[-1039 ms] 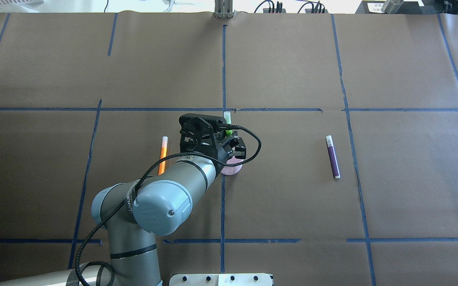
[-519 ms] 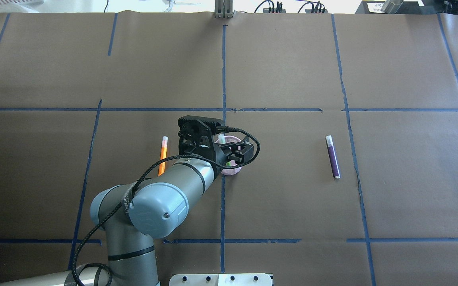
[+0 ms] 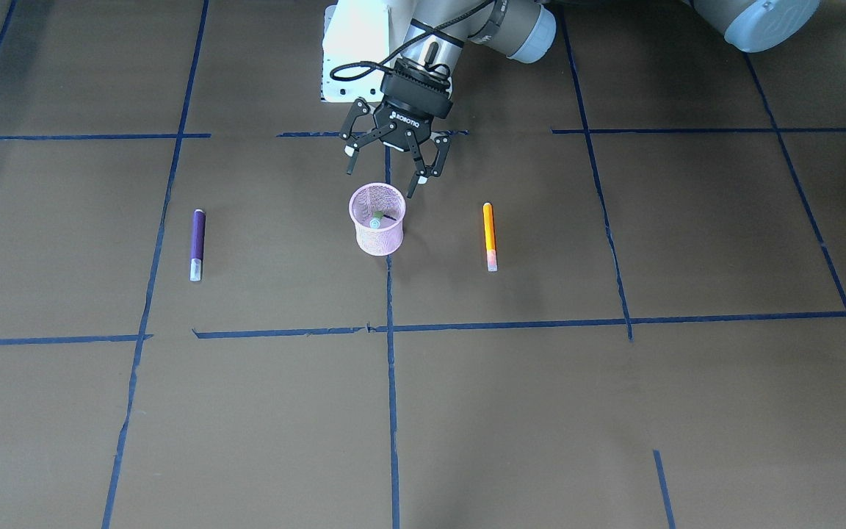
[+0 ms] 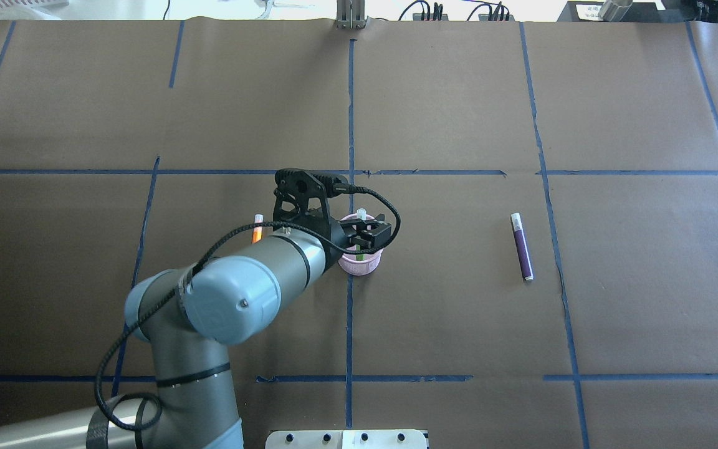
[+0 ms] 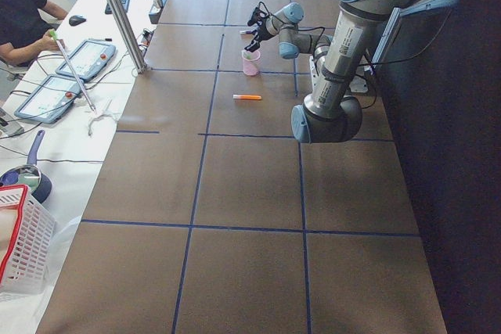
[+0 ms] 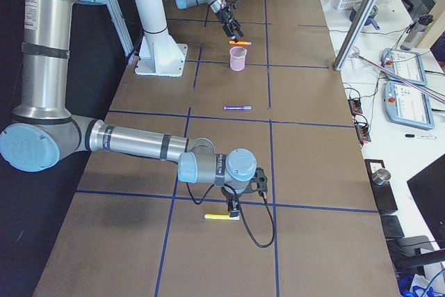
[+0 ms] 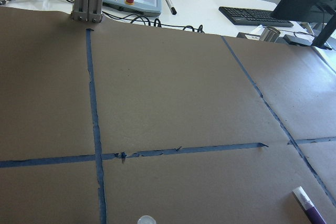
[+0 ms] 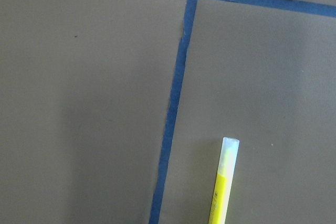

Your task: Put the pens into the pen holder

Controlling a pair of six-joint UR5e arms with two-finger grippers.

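Note:
The pink mesh pen holder [image 3: 377, 234] stands at the table's middle, also seen in the overhead view [image 4: 359, 267]. The green pen [image 3: 377, 219] stands inside it, its pale cap poking up [image 4: 362, 214]. My left gripper [image 3: 385, 176] hangs open and empty just above the holder's robot-side rim [image 4: 366, 237]. The orange pen [image 3: 490, 235] lies on the paper beside the holder on my left. The purple pen [image 3: 197, 242] lies further off on my right [image 4: 521, 246]. My right gripper [image 6: 233, 205] shows in the exterior right view and at the top edge of the left view; it is open.
A yellow pen [image 6: 222, 217] lies below the right gripper at the table's far right end and shows in the right wrist view [image 8: 223, 182]. Blue tape lines cross the brown paper. The white robot base [image 3: 353, 51] stands behind the holder.
The green pen was held above the holder, then sank into it. The left gripper has let it go and stands open, and the left arm has drawn back a little.

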